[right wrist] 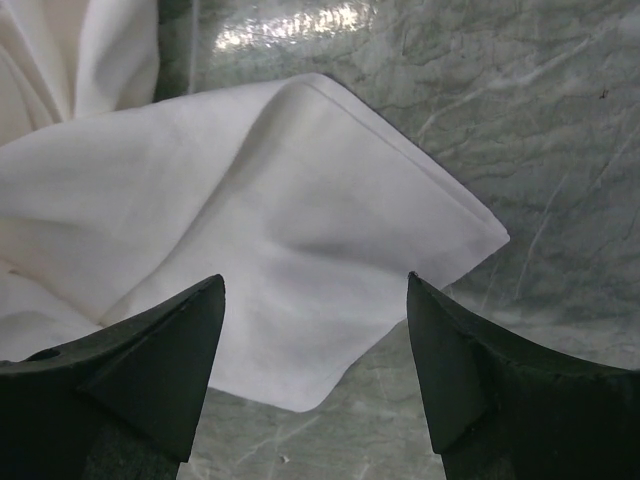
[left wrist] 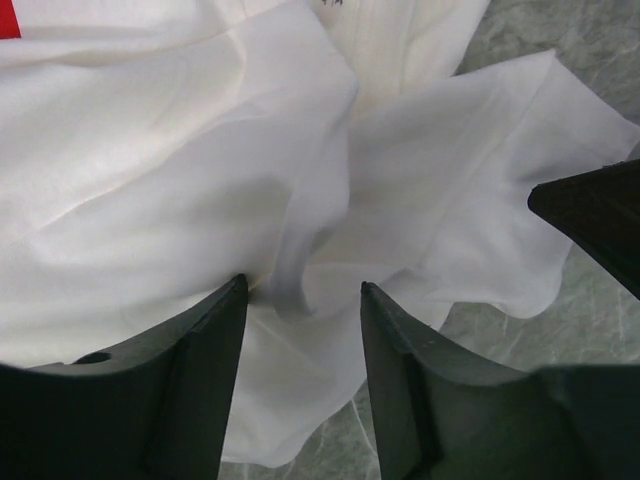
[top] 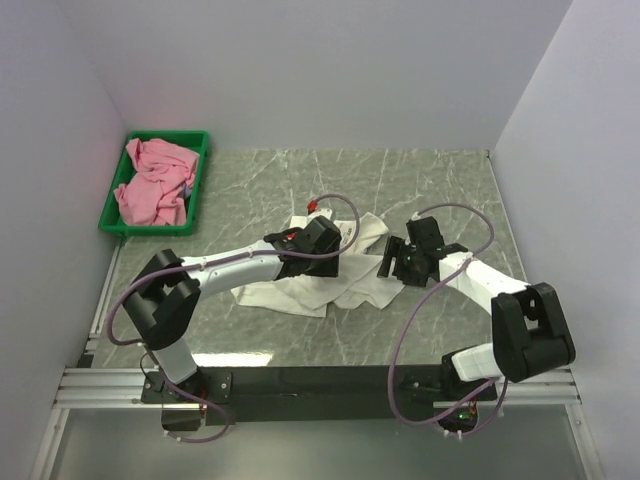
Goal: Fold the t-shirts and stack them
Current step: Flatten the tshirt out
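Observation:
The white t-shirt (top: 300, 290) lies crumpled on the marble table in the middle, a sliver of its red print (top: 318, 205) at the far edge. My left gripper (top: 340, 262) is open over the shirt's middle; in the left wrist view (left wrist: 303, 290) its jaws straddle a raised fold of white cloth (left wrist: 200, 180). My right gripper (top: 388, 262) is open at the shirt's right edge; in the right wrist view (right wrist: 315, 285) its jaws stand wide over a flat hemmed corner (right wrist: 300, 230). The pink t-shirt (top: 155, 182) lies bunched in the green tray.
The green plastic tray (top: 200, 190) stands at the back left by the left wall. White walls close in the table on the left, back and right. Cables loop over both arms. A dark rail (top: 320, 385) runs along the near edge.

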